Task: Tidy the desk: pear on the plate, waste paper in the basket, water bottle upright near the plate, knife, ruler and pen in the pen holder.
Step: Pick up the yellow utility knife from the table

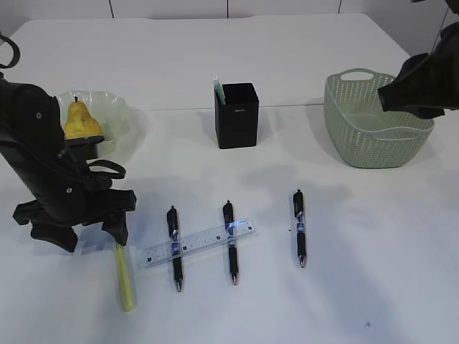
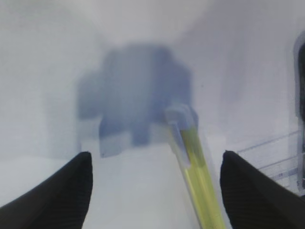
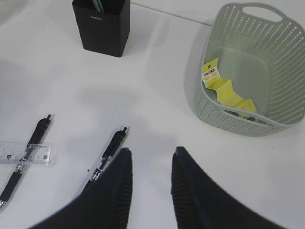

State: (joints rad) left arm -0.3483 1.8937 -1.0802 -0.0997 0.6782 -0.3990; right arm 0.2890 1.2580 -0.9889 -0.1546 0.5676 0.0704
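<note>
The knife (yellow-handled) lies on the table directly beneath the left gripper, long axis running toward the camera between wide-open, empty jaws; right arm is far off.

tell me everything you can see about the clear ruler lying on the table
The short transparent plastic ruler lies flat on the white table, slanted, with its right end farther from the camera. Dark scale marks run along its length. It crosses two black pens: the left black pen and the middle black pen both show through the clear plastic, so which lies on top cannot be told. In the right wrist view only one end shows, at the left edge. No gripper touches it.
</note>
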